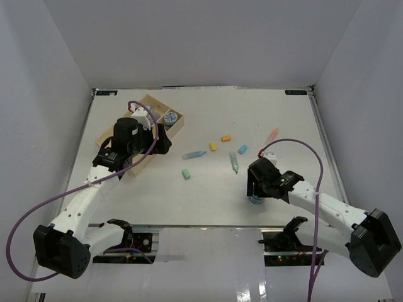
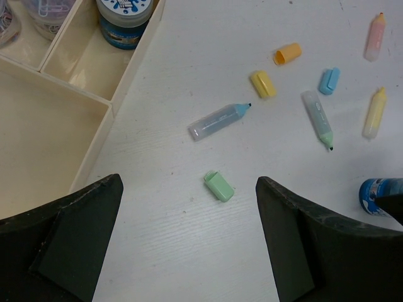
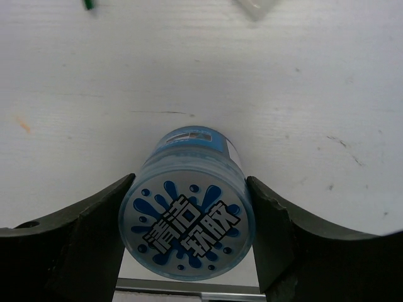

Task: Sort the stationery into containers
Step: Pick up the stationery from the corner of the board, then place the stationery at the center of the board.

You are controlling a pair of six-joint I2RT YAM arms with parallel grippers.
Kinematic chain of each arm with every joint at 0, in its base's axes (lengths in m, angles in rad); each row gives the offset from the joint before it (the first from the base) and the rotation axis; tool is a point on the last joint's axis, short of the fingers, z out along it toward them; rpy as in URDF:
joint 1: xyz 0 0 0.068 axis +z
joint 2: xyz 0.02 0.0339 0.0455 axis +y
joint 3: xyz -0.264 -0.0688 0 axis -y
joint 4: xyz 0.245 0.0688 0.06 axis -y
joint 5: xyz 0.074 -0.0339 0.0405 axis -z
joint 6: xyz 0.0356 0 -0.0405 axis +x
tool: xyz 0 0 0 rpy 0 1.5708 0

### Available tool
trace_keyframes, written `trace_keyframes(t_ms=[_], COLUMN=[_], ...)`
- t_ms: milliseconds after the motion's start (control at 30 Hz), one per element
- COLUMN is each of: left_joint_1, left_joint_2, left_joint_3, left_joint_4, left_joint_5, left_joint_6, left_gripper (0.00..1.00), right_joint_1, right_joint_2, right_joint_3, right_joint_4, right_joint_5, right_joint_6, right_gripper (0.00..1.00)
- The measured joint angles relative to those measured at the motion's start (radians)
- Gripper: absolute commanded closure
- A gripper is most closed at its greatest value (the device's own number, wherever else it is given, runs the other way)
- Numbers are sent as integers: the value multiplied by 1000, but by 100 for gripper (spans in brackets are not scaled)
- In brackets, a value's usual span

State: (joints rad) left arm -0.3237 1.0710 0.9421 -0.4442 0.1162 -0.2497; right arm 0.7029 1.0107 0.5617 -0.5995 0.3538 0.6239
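A blue jar with a blue-and-white patterned lid (image 3: pixel 186 220) stands on the table near the front edge, and my right gripper (image 3: pixel 189 181) is shut on it, both fingers against its sides. In the top view it peeks out under that gripper (image 1: pixel 256 196). A second jar with a patterned lid (image 2: pixel 126 22) sits in a small section of the pale-wood tray (image 2: pixel 94 145). My left gripper (image 2: pixel 189 182) hangs open beside the tray, nothing between its fingers, a green stub (image 2: pixel 219 186) just ahead of it. A blue stick (image 2: pixel 219 121), a yellow stub (image 2: pixel 262 83) and an orange stub (image 2: pixel 288 53) lie loose.
Farther right lie a blue stub (image 2: pixel 329 80), a green-tipped stick (image 2: pixel 318 117), a yellow stick (image 2: pixel 374 113) and a pink stick (image 2: pixel 374 36). A clear round tub (image 2: pixel 47 12) sits in the tray's other small section. White walls enclose the table (image 1: pixel 208 189).
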Motion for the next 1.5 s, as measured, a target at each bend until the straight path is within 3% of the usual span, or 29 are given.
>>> trace_keyframes(t_ms=[267, 500, 700, 767, 800, 833, 933, 1067, 1333, 1500], left_joint_1=[0, 0, 0, 0, 0, 0, 0, 0, -9, -140], left_joint_2=[-29, -89, -124, -128, -128, -127, -124, -100, -36, 40], left_joint_3=[0, 1, 1, 1, 1, 1, 1, 1, 6, 38], left_joint_4=[-45, -118, -165, -172, -176, -179, -182, -180, -172, -153], left_joint_5=[-4, -29, -31, -29, -26, -23, -12, 7, 70, 40], left_joint_6=[0, 1, 0, -4, -7, -10, -16, -24, -41, -48], left_gripper=[2, 2, 2, 2, 2, 2, 2, 2, 2, 2], right_joint_1=[210, 299, 306, 307, 307, 308, 310, 313, 297, 156], right_joint_2=[356, 623, 715, 728, 730, 729, 722, 648, 263, 83], right_joint_3=[318, 569, 602, 602, 602, 602, 608, 605, 517, 397], right_joint_4=[104, 188, 198, 195, 194, 193, 193, 182, 172, 153], right_joint_5=[-56, -123, -174, -180, -181, -181, -180, -164, 9, 89], right_joint_6=[-145, -267, -321, -330, -338, -340, -360, -370, -376, -371], right_gripper=[45, 44, 25, 15, 4, 0, 10, 10, 10, 10])
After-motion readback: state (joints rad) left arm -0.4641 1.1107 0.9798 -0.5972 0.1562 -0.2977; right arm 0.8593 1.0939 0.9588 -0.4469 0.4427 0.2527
